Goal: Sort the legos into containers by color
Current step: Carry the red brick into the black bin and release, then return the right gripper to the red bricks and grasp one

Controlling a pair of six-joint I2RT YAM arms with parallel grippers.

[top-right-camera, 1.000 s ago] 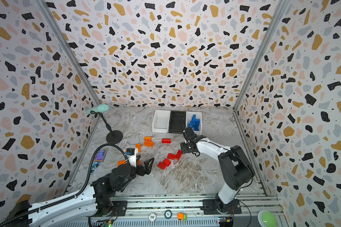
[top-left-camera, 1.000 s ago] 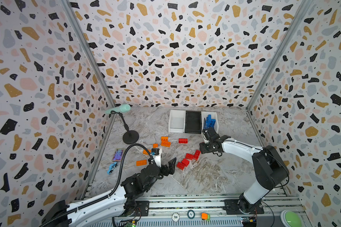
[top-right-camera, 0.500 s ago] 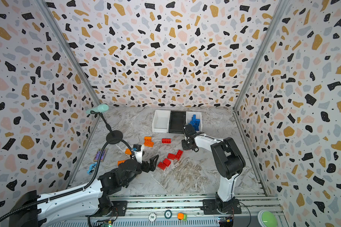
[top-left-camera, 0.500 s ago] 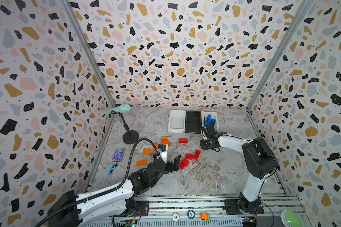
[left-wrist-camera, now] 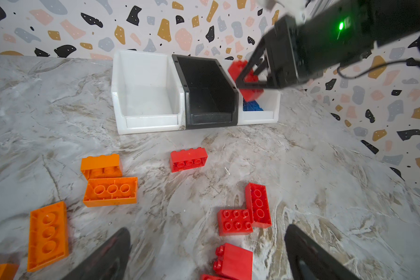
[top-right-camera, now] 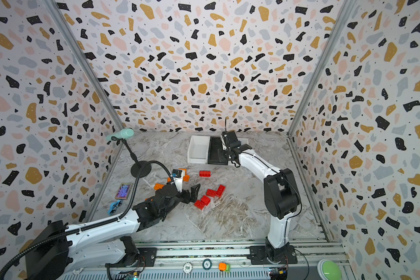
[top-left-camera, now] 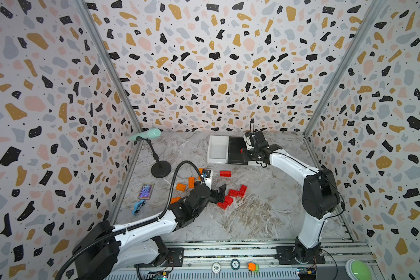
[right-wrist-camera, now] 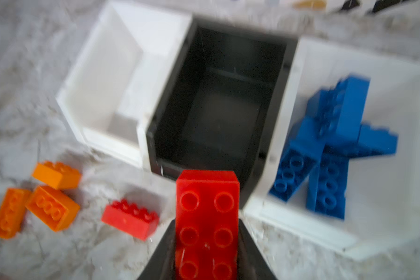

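Though only blue plastic bricks are binned, right gripper clasps a red studded brick; left gripper gapes over loose bricks.

Legos before the containers

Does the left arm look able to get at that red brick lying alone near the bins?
Probably yes. The left gripper is open and empty, bare tabletop lies between it and the lone red brick, and the right gripper is up at the bins, off that path.
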